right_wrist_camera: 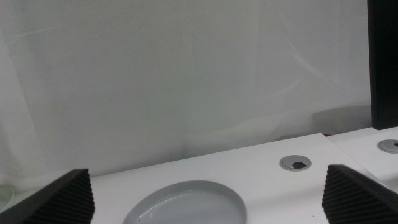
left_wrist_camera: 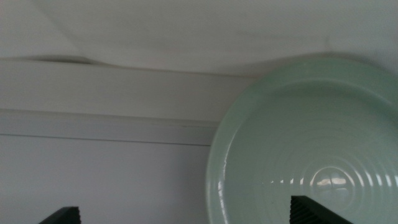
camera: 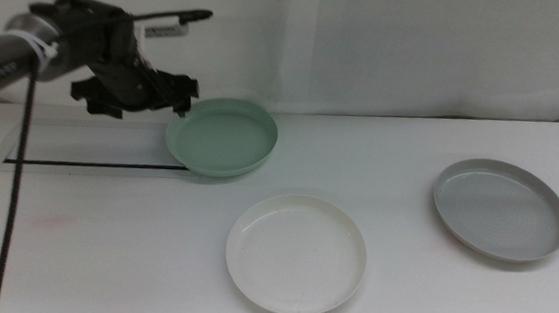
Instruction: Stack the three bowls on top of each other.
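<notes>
A white table (camera: 104,263) holds three shallow bowls. The mint green bowl (camera: 223,137) sits toward the back left. The left pincer (camera: 181,102) reaches in from the left and hangs at that bowl's left rim; in its wrist view the jaws stand wide apart, one over the bowl's inside, one outside, so it is open. The white bowl (camera: 296,255) lies flat at front centre. The grey bowl (camera: 499,209) lies well apart on the right. The right pincer (right_wrist_camera: 208,194), seen only in its wrist view, is open and points level, short of the grey bowl.
</notes>
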Robot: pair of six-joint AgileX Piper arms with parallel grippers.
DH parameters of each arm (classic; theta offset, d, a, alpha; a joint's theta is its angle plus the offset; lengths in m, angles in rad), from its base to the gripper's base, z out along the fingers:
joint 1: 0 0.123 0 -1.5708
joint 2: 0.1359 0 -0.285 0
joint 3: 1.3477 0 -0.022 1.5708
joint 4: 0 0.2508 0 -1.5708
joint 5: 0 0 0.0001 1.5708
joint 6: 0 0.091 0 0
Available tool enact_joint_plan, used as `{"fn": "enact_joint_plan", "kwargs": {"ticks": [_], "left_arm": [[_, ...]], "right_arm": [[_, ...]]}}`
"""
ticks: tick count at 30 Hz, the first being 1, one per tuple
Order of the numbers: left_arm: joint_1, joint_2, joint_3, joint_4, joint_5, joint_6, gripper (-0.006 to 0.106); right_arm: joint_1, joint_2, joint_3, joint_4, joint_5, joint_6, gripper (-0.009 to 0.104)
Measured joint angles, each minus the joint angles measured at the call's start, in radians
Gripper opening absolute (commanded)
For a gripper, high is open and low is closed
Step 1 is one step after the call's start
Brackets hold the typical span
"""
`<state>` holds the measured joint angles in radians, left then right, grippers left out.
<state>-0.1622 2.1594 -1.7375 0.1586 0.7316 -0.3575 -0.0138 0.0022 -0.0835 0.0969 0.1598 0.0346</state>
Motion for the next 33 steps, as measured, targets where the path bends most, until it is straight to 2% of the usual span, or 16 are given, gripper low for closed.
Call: {"fn": "enact_joint_plan", "kwargs": {"ticks": [10, 15, 18, 20, 23, 25, 33], "left_arm": [[0.000, 0.106, 0.000, -0.002, -0.039, 0.009, 0.086], [0.000, 0.128, 0.000, -0.002, -0.042, 0.010, 0.078], [0.000, 0.132, -0.006, -0.006, -0.044, 0.012, 0.066], [0.000, 0.132, -0.006, -0.006, -0.046, 0.014, 0.054], [0.000, 0.132, -0.006, -0.006, -0.052, 0.014, 0.024], [0.000, 0.132, -0.006, -0.006, -0.053, 0.014, -0.003], [0.000, 0.134, -0.010, -0.022, -0.082, 0.008, -0.003]], "right_arm": [[0.000, 0.000, 0.000, 0.000, 0.000, -0.002, 0.103], [0.000, 0.000, 0.000, 0.000, -0.001, -0.002, 0.103], [0.000, 0.000, 0.000, 0.000, -0.001, -0.002, 0.103], [0.000, 0.000, 0.000, 0.000, -0.001, -0.002, 0.103], [0.000, 0.000, 0.000, 0.000, -0.001, -0.002, 0.103], [0.000, 0.000, 0.000, 0.000, -0.001, -0.002, 0.103], [0.000, 0.000, 0.000, 0.000, -0.001, 0.000, 0.103]]}}
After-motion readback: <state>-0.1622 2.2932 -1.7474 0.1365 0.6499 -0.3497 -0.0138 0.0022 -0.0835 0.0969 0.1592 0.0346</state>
